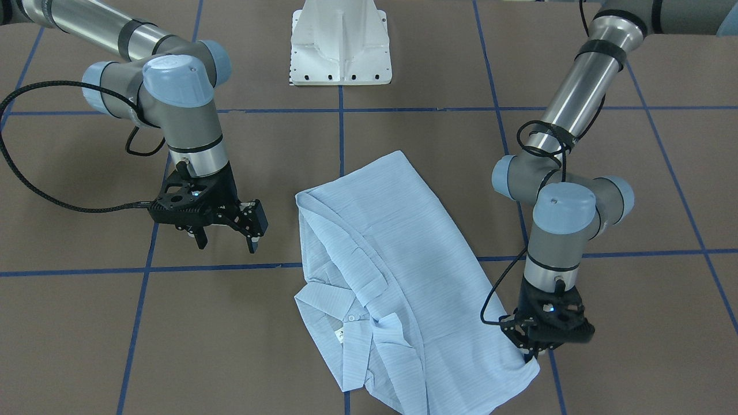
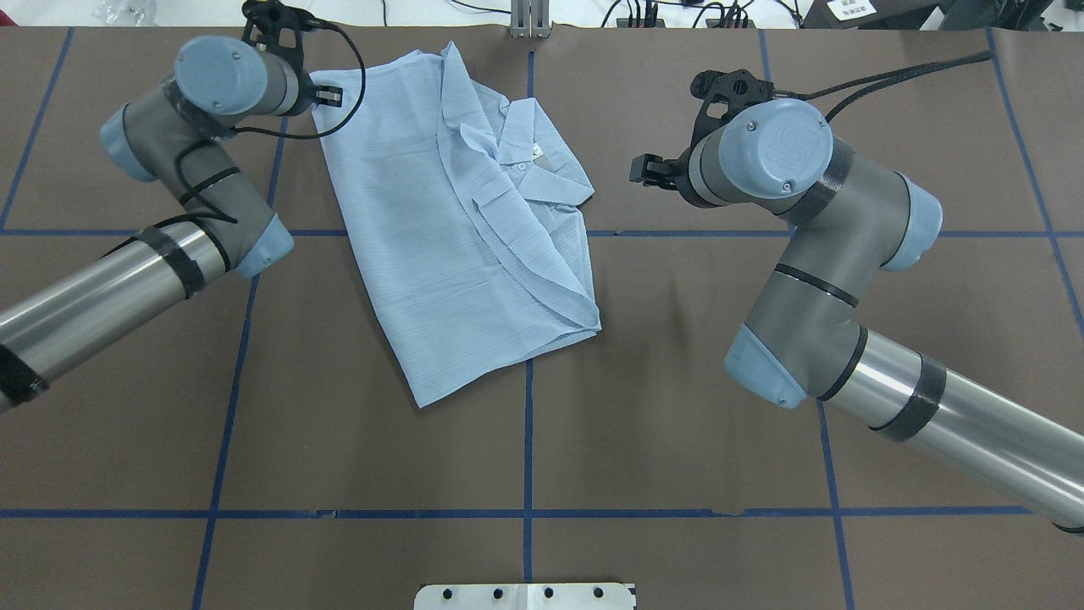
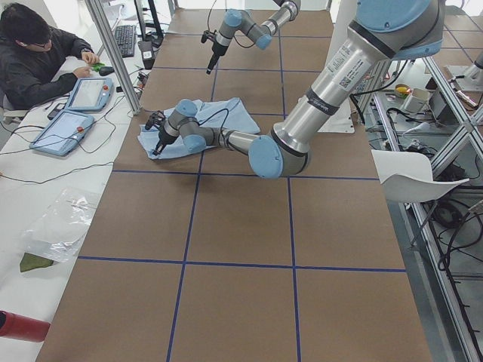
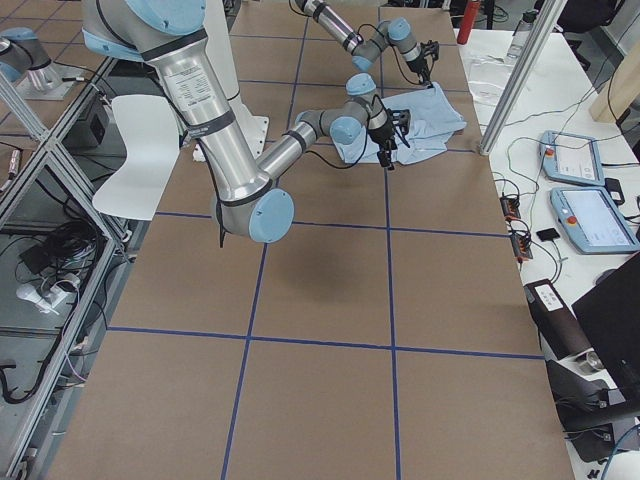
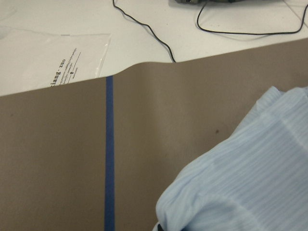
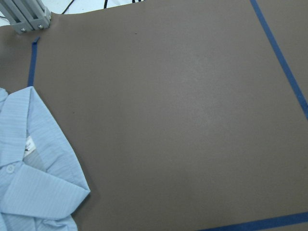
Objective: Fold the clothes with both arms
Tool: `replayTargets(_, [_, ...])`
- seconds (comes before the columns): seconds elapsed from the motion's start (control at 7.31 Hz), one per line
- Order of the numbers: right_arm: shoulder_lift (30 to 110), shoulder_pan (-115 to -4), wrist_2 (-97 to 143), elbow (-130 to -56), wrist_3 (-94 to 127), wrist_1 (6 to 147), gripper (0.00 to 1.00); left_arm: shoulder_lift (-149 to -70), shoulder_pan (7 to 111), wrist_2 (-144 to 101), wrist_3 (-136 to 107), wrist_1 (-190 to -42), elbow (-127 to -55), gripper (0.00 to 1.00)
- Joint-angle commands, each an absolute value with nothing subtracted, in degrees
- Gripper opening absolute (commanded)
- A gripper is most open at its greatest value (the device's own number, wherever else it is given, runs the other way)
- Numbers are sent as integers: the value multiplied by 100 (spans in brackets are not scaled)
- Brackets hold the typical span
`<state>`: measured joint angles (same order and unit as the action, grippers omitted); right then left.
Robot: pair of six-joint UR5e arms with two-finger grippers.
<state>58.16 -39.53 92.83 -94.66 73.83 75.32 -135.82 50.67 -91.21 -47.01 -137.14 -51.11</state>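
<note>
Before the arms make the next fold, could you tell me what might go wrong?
1. The left claw sits at one corner of the thin shirt; whether it grips is unclear, so the cloth may slip out or only one layer lift.
2. The right claw is open and apart from the shirt, so a one-sided pull could drag it and undo the fold.
3. The shirt lies askew near the far edge of the table and might slide off.

light blue shirt (image 1: 398, 253) folded lengthwise, flat; left hand (image 1: 528, 353) at corner, right hand (image 1: 226, 241) apart
</note>
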Motion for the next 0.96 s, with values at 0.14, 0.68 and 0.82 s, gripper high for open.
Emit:
replayTargets(0.14, [5547,-3657,9132,-9405,7724,7611,100,-13564,5299,-9193,-4136,-14243,-4876,100])
replayTargets(0.68, [4441,-3253,8686,-7827,8885,7620,98,-12349,5484,-10019,-3946,-14326,-6415,100])
replayTargets(0.82, [4273,-3217,8336,-7431,8816,7585,94,-12357,5484,-10011,-3964,-14326,-6416,100])
